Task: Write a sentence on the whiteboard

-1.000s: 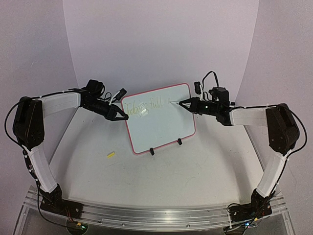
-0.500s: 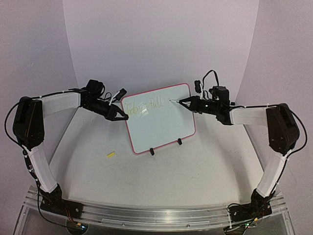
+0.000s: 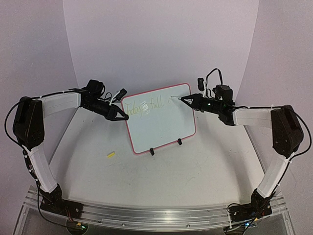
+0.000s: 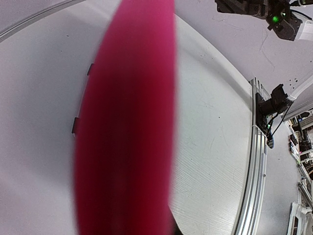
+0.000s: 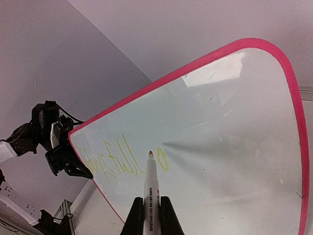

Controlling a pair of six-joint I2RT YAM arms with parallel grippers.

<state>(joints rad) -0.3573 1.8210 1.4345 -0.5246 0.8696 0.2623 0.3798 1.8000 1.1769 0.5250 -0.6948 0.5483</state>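
Near edge: one aluminium rail with two arm bases bolted on, left and right. One white table beyond it. One small yellow bit lies loose on the table, left of centre, apart from everything else.

One whiteboard stands mid-table towards the far side, leaning back on two black clip feet, its lower left corner nearest. It sits between the two arms.

left pincer: closed on the whiteboard's left frame edge, just below where the writing starts. In the left wrist view the blurred red frame blocks most of the picture and the fingers don't show.

right pincer: clamped tight on one marker, reaching in from the right at the board's upper part. The marker tip is at the board face close to the last letter; can't tell contact or a hair off.

The sentence: one line visible, faint yellow-green cursive along the top of the board. "full" reads clearly, then an "o"; the first words are too faint to be sure of.

Far side: curved white backdrop.
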